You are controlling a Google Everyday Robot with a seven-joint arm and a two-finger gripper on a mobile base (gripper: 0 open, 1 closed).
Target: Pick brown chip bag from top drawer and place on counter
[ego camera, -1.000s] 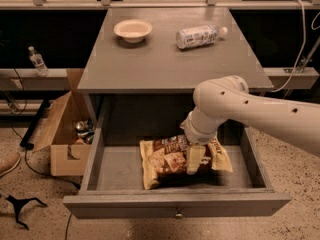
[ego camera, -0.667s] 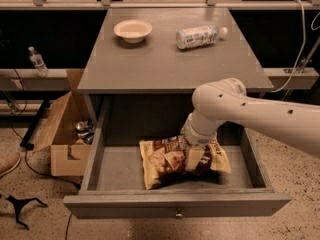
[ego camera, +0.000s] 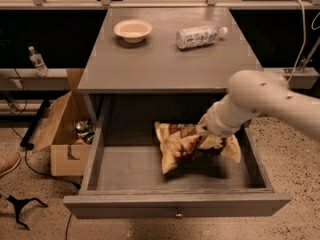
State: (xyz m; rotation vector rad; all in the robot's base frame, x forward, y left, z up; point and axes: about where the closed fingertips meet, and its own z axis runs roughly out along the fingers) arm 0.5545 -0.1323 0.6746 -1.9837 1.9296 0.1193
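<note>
Progress looks to be about halfway, by my judgement. The top drawer (ego camera: 175, 206) stands pulled wide open. The brown chip bag (ego camera: 180, 144) is inside it, over the right half of the drawer floor, but raised. It tilts up on edge, with a shadow on the floor beneath it.

The gripper (ego camera: 202, 135) is down inside the drawer, towards its right rear. It is clenched on the middle of the bag, where the foil bunches and creases. So the grasp seems made and the lift begun. What remains is to carry the bag up out of the drawer, over the table (ego camera: 160, 64) above it, and set it down there. No part of the bag is on the table yet.

The bag is crinkly, dark brown at the centre with pale yellow edges and chip pictures; any lettering is too crumpled to read. It looks light and limp, sagging to either side of the grip, so it may swing or slip. A bowl (ego camera: 132, 29) and a bottle (ego camera: 197, 35) lying on its side sit at the table's far end, well apart from the drawer.
</note>
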